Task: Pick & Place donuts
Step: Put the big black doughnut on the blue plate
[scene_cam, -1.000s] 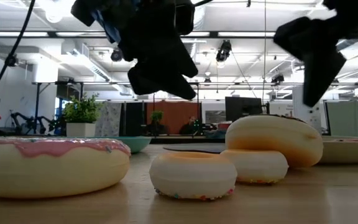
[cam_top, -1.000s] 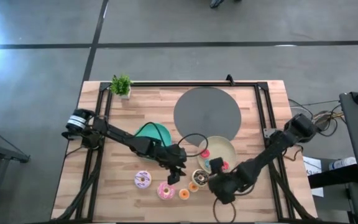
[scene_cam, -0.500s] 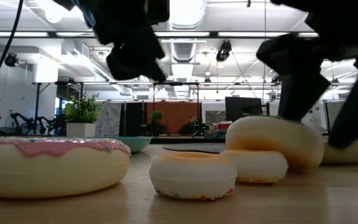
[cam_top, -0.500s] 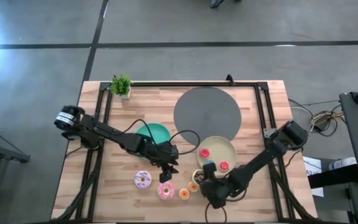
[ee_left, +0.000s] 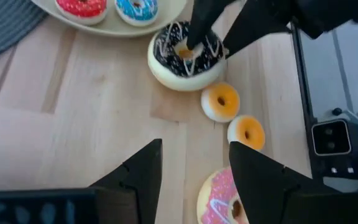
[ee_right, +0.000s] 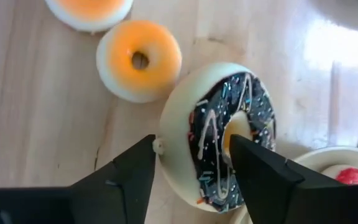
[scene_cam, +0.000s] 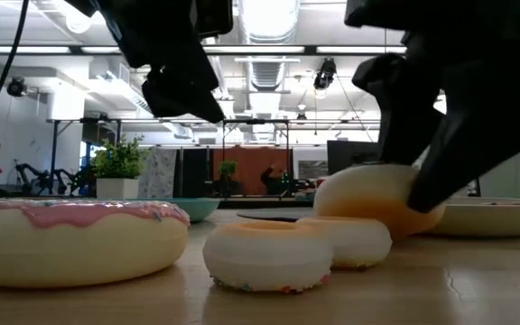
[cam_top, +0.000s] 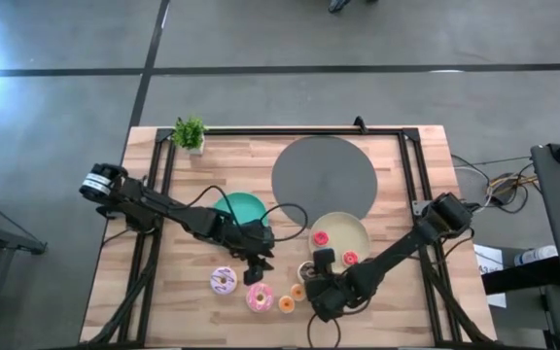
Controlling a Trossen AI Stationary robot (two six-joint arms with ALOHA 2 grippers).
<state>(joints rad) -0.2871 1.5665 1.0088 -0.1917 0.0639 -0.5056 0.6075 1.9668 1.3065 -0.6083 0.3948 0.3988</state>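
Observation:
The chocolate donut (ee_right: 211, 142) with white drizzle sits tipped on the wood beside the pale-yellow plate (cam_top: 359, 227). My right gripper (ee_right: 191, 144) is shut on it. Two tiny orange donuts (ee_left: 220, 101) (ee_left: 246, 132) lie flat just in front of it, to the left. The pink-iced donut (cam_top: 260, 297) and the lilac-white one (cam_top: 224, 280) lie flat near the table's near edge. A red (ee_left: 82, 6) and a blue tiny donut (ee_left: 135, 7) lie in the plate. My left gripper (cam_top: 259, 264) hangs open above bare wood between the teal plate (cam_top: 241, 206) and the pink-iced donut. My right gripper has the chocolate donut's ring wall (ee_right: 188, 134) pinched, one finger (ee_right: 244, 155) down in the hole and the other (ee_right: 138, 165) against the cream outer side. The fingers come from above, slanting in from the table's right. The donut is tilted, its lower edge (scene_cam: 382, 230) on the wood.
A large grey round mat (cam_top: 324, 175) lies toward the far edge, and a small potted plant (cam_top: 190, 133) stands at the far left corner. A black frame (cam_top: 411, 165) borders the table. Bare wood lies left of the lilac-white donut.
My right gripper has moved toward the table's left and down onto the chocolate donut, which has tipped up and shifted left, nudging the two tiny orange donuts left. My left gripper has drawn back toward the table's left, staying open.

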